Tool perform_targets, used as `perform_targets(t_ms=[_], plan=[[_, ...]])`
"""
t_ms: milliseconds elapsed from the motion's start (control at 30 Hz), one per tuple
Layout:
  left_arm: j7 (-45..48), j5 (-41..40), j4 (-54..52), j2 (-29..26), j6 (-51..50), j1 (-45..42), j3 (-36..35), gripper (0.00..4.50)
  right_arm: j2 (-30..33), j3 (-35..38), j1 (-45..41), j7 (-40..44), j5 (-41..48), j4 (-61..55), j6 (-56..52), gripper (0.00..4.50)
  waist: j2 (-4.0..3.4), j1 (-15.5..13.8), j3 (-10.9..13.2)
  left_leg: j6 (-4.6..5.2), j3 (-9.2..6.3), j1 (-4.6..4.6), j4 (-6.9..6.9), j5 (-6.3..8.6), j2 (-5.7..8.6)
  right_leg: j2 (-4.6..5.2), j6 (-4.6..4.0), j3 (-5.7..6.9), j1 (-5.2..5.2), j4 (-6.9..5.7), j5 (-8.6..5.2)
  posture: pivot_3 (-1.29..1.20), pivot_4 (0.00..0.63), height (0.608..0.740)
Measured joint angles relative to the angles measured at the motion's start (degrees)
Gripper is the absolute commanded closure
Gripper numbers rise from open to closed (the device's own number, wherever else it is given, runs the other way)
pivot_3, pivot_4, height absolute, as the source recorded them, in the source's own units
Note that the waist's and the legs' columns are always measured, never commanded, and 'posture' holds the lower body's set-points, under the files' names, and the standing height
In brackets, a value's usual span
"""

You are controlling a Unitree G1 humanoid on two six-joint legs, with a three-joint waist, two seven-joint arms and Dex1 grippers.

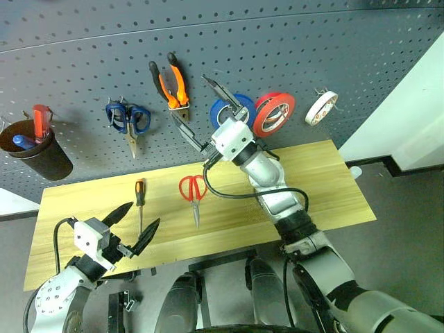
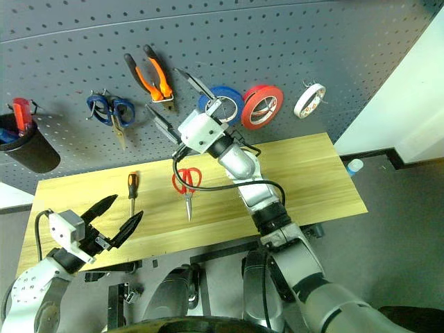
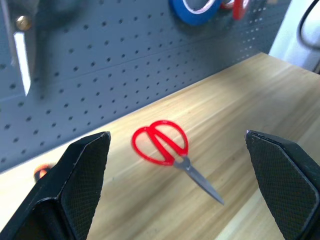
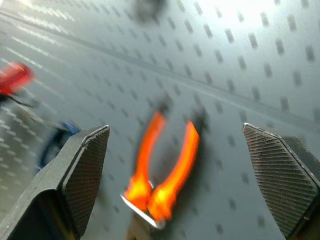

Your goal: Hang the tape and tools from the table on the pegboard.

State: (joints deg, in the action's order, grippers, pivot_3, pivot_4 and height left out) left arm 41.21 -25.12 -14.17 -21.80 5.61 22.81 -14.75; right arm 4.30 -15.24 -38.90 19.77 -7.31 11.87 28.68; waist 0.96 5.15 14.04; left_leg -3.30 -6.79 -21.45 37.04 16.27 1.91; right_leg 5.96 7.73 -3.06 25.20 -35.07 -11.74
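Note:
The orange-and-black pliers (image 1: 170,87) hang on the dark grey pegboard (image 1: 83,55). My right gripper (image 1: 188,95) stands open just off them, nothing between its fingers; in the right wrist view the pliers (image 4: 162,170) hang straight ahead. The whitish tape (image 1: 321,107) hangs on a hook at the far right of the pegboard. On the table (image 1: 312,180) lie the red-handled scissors (image 1: 193,191) and the slim screwdriver (image 1: 139,201). My left gripper (image 1: 144,213) is open and empty over the table's front left, by the screwdriver's shaft, facing the red scissors (image 3: 162,145).
Blue-handled scissors (image 1: 128,118) hang left of the pliers. A blue roll (image 1: 229,111) and a red roll (image 1: 274,114) hang right of them, behind my right wrist. A black cup (image 1: 35,149) with a red and a blue item hangs at the far left.

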Motion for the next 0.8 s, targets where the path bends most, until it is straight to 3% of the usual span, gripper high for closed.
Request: perform_targets(t_ms=[233,400,567,800], plan=[[-14.75,11.14,-0.55,2.72,-14.96,-6.50,7.62,0.00,18.31,1.40,8.76,18.56,12.57,-12.83,-9.57,0.03,0.27,-1.79,-0.22,0.00,-0.03,0.13,0.20,0.00,0.05,0.02,-0.02,0.03,-0.42,0.25,-0.01,-0.05,0.146,0.740],[-25.73,19.98,-0.09,8.15,-34.20,-20.32,18.26,0.00,29.41,1.60,16.87,29.35,14.10,-12.53,-11.30,0.03,0.29,-2.18,-0.52,0.00,-0.02,0.16,0.18,0.00,0.05,0.01,0.07,0.07,-0.44,0.27,0.05,-0.07,0.138,0.740],[-35.02,22.29,8.28,18.53,-52.86,-35.88,20.07,0.00,32.35,0.68,20.56,36.21,14.51,-8.93,-12.04,0.03,0.37,-1.54,-0.78,-0.01,-0.01,0.24,0.22,-0.01,0.05,0.01,0.15,0.07,-0.56,0.33,0.13,-0.10,0.134,0.740],[-44.36,25.18,20.20,24.72,-62.92,-44.62,18.93,0.00,32.39,2.06,20.66,37.83,14.87,-5.38,-10.36,0.03,0.37,-1.30,-0.83,-0.08,-0.01,0.18,0.21,-0.04,0.06,0.01,0.26,0.07,-0.60,0.54,0.20,-0.11,0.135,0.740]])
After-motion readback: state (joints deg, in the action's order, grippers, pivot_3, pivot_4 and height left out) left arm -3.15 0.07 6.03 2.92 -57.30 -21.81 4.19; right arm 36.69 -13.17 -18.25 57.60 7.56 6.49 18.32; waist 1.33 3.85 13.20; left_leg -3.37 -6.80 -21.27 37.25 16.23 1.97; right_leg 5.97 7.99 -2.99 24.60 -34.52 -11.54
